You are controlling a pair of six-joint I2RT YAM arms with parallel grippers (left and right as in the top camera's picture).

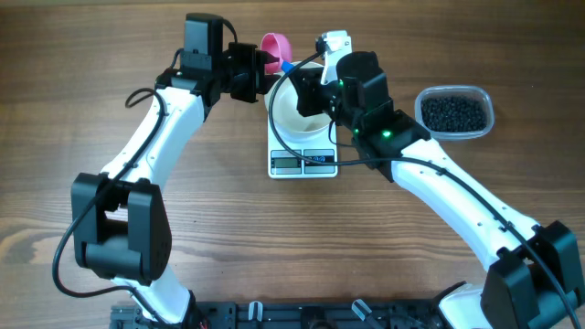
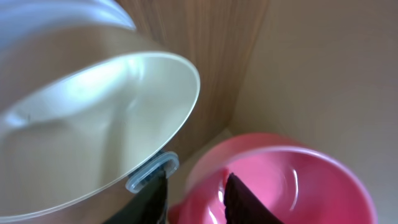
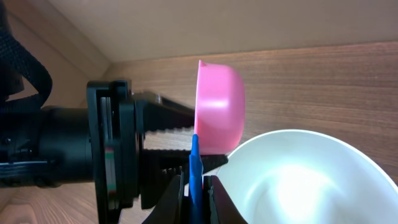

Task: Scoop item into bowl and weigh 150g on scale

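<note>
Overhead, the small white rectangular kitchen scale (image 1: 303,163) sat on the wooden tabletop (image 1: 274,247). The round white bowl (image 1: 288,114) stood on top of the scale and covered most of its platform. The grey display at the scale's front edge showed clear of the bowl's rim, but its digits were too small to read.

Just behind the scale, past the bowl's far rim, a round pink plastic scoop (image 1: 276,45) with a thin blue handle (image 3: 194,158) was held in the air. It was tipped on its side so that its opening faced the left arm. The right claw (image 3: 194,190) was pinched narrow on that blue handle, one finger pressed to each side of it. The left claw (image 2: 196,202) reached in from the scale's left with its jaws parted. The rim of the scoop lay between its serrated fingers (image 3: 168,121), with a gap showing above and below the rim.

Well to the right of the scale lay a clear rounded-rectangular plastic tub (image 1: 490,110), and the small glossy black bean-like pieces (image 1: 452,112) were heaped inside it.
</note>
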